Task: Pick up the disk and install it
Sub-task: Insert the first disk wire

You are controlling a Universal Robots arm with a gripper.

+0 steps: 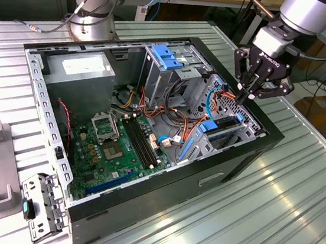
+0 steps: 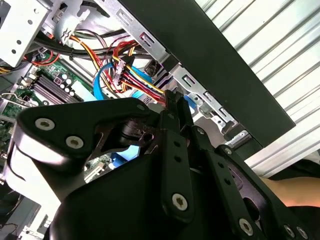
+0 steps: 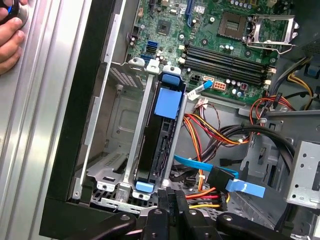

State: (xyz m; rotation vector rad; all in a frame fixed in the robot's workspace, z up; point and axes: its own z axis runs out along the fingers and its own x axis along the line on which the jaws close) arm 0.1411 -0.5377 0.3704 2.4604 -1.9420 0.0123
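1. Gripper [image 1: 251, 92] of black metal hangs, in the exterior view, over the corner of the open black desktop computer case [image 1: 216, 175] toward the exterior view's right, its fingers drawn together to a point with something thin held between them. Just below it, the disk [image 1: 219, 127], a flat drive framed by blue plastic carrier rails, sits in the grey metal drive bay. The green motherboard [image 1: 109, 151] lies on the case floor, the grey power-supply box [image 1: 81, 73] is at the far corner, and a blue plastic latch [image 1: 167, 56] tops the tall metal cage. The case rests on the ribbed aluminium counter [image 1: 297, 192].

2. In the second wrist view, the gripper [image 2: 172, 100] shows its fingers closed side by side, close above a bundle of red, yellow and orange wires [image 2: 127, 70].

3. In the first wrist view, the disk [image 3: 161, 135] stands on edge in the bay, a blue tab at each end, beside the case's black wall. The gripper [image 3: 174, 197] is near its lower blue tab. A person's hand [image 3: 10, 37] rests on the counter [image 3: 35, 150].
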